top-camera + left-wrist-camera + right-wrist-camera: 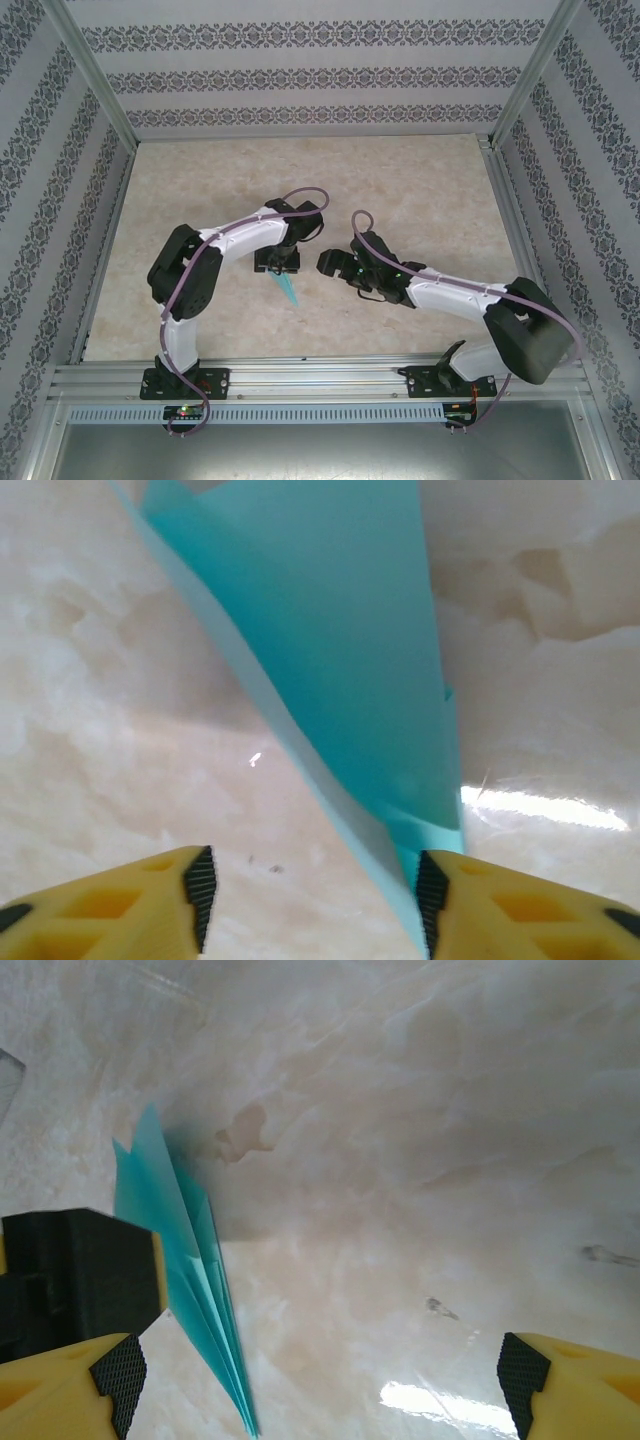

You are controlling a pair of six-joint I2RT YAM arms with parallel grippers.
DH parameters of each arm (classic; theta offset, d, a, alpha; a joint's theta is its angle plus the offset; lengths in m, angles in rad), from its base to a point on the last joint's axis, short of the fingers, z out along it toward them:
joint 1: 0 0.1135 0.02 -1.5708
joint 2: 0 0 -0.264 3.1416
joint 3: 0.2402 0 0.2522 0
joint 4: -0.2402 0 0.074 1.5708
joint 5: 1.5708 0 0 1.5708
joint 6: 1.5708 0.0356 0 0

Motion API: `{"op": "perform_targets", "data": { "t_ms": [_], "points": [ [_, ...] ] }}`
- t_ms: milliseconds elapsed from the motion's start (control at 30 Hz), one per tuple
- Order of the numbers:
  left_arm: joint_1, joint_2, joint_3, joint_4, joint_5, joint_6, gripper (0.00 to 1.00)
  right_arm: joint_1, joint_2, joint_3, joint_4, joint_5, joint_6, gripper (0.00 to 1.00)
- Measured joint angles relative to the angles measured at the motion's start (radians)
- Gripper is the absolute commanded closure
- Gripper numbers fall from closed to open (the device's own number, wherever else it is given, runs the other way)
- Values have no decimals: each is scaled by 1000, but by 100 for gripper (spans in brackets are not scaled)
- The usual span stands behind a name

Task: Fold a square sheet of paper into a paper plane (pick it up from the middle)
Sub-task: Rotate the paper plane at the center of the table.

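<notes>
Left end effector (315, 890): half-spread, paper plane (350, 680) against one pad (432, 900), not pinched. Centre on its middle, close gently. Right end effector (320, 1370): spread wide, empty.

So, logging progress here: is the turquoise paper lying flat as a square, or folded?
Folded: the paper plane is a slim pointed dart, with several layers fanning from one crease in the right wrist view.

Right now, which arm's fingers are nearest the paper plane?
The left fingers: the paper plane sits between them; the right fingers stand off beside it.
</notes>
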Motion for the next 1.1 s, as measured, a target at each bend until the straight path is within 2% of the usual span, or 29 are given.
{"op": "perform_targets", "data": {
  "t_ms": [133, 300, 433, 567, 633, 700, 767, 900, 1100],
  "points": [
    [6, -76, -58, 5, -6, -6, 57, 18, 68, 45, 25, -45, -5, 12],
    [17, -172, -170, 52, -5, -16, 65, 39, 186, 128, 53, -122, -25, 25],
    [36, -225, -240, 95, -1, -24, 66, 59, 282, 198, 72, -180, -45, 33],
    [56, -250, -266, 130, 2, -27, 54, 65, 337, 235, 76, -203, -53, 35],
    [69, -283, -284, 162, 15, -27, 34, 63, 339, 235, 71, -202, -53, 36],
    [95, -320, -294, 192, 46, -34, 32, 62, 338, 235, 74, -200, -52, 36],
    [144, -337, -286, 217, 87, -34, 21, 60, 338, 233, 72, -195, -52, 36],
    [219, -272, -221, 234, 159, -28, 16, 55, 327, 214, 70, -180, -51, 35],
    [230, -116, -119, 235, 241, -20, 15, 56, 326, 210, 72, -178, -38, 35]
  ]
}}
